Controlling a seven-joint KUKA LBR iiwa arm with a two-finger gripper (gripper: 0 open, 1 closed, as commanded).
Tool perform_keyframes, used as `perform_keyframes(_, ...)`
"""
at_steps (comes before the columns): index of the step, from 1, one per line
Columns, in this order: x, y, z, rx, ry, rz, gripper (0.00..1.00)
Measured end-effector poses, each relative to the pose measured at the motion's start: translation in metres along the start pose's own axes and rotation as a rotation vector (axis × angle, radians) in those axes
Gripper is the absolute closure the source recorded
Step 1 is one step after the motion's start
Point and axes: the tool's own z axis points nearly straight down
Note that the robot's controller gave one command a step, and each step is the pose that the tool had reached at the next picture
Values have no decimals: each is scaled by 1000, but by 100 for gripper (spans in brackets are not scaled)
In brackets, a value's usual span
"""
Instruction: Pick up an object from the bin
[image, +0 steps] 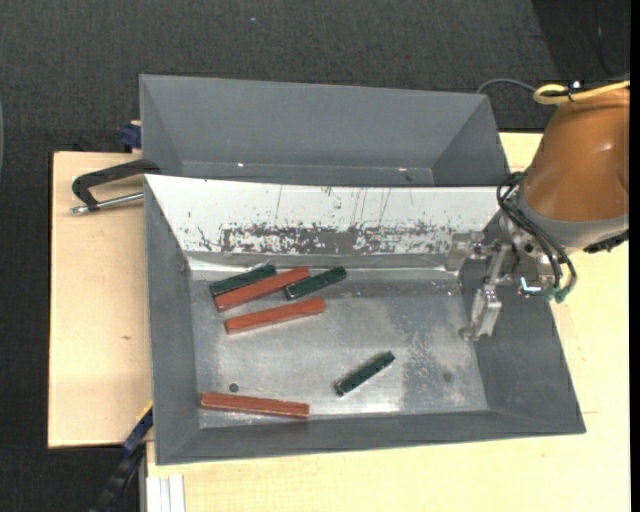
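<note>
— Grey metal bin (170, 330), floor mostly bare and scuffed under the back wall. Contents?

— Six bars, all flat on the floor.
- Back-left group: upper red bar (265, 286) runs slantwise. The left green bar (243, 278) lies along its left end, and the middle green bar (315, 282) rests against its right end.
- Lower red bar (275, 317) sits just beside that group, toward the front, roughly parallel to it.
- Front red bar (255, 405) lies close along the front wall, at the left.
- Lone green bar (364, 373) lies slantwise near the middle-front, well apart from the others.

— Gripper?

— Gripper (481, 322) hangs at the bin's right end, near the right wall and not far from the foot of the back wall. Released or clenched: cannot tell from this angle. Nearest bar is the lone green one, to its left and toward the front, with clear floor between them.

— Open room?

— Widest bare stretch is the right half of the floor. The lone green bar has free floor on every side. The front red bar is tight to the wall.
</note>
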Motion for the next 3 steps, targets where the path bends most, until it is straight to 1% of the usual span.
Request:
perform_keyframes(1, -2, 0, -4, 2, -8, -1, 0)
perform_keyframes(2, 3, 8, 26, 2, -12, -85, 0)
perform_keyframes(3, 14, 29, 85, 2, -11, -209, 0)
